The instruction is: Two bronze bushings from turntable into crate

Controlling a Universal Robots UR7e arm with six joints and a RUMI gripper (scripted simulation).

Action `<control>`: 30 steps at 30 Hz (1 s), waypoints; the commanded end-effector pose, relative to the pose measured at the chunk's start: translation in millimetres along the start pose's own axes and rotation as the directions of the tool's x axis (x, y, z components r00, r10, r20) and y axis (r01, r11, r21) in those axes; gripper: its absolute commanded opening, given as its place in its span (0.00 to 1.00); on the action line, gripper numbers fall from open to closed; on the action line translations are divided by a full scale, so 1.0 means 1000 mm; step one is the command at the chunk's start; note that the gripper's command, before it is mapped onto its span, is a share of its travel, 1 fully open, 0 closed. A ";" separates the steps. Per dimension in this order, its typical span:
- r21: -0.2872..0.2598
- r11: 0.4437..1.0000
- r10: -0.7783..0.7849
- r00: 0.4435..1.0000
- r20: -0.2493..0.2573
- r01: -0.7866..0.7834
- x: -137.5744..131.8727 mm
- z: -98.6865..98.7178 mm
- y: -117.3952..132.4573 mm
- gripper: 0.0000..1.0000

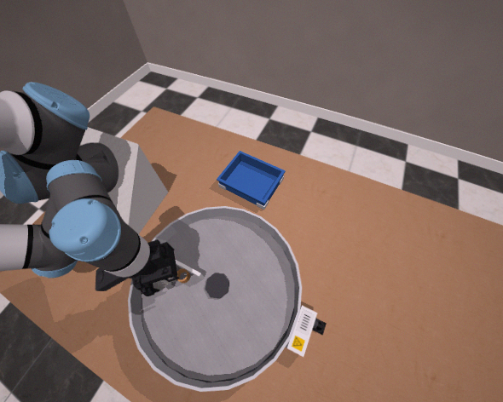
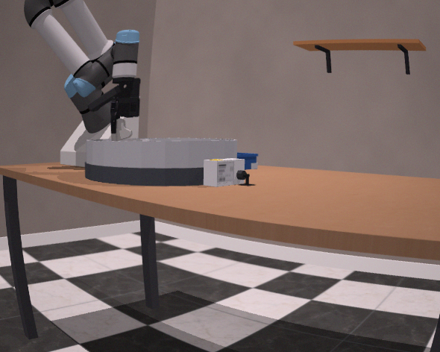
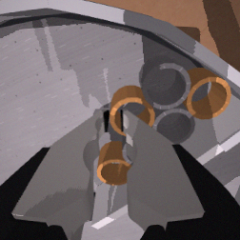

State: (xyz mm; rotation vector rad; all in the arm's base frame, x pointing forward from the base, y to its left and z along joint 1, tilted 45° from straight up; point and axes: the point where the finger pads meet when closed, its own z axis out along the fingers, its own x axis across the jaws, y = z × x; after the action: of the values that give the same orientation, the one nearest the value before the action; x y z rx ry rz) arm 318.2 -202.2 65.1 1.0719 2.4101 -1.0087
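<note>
Right beside the pincer's [image 1: 165, 284] [image 2: 119, 137] [image 3: 114, 121] tips sits a bronze bushing [image 3: 129, 94].

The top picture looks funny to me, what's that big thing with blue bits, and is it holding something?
That's a robot arm. The top picture looks down from above, the exterior one from the side, and the wrist one from beside its fingers. They reach into a round turntable. In the wrist picture you can see three bronze bushings and two grey ones, like short tubes. The fingers are nearly together and seem to hold nothing. The blue crate is empty.
</note>
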 end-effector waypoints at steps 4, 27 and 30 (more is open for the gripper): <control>0.000 1.000 -0.001 1.000 -0.002 0.001 0.002 0.001 0.000 0.06; 0.000 1.000 -0.001 1.000 -0.002 0.001 0.002 0.001 0.000 0.00; 0.000 1.000 -0.001 1.000 -0.002 0.001 0.002 0.001 0.000 0.00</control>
State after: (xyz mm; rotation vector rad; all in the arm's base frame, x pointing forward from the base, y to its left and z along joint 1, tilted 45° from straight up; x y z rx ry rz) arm 318.3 -202.3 65.3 1.0719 2.4090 -1.0084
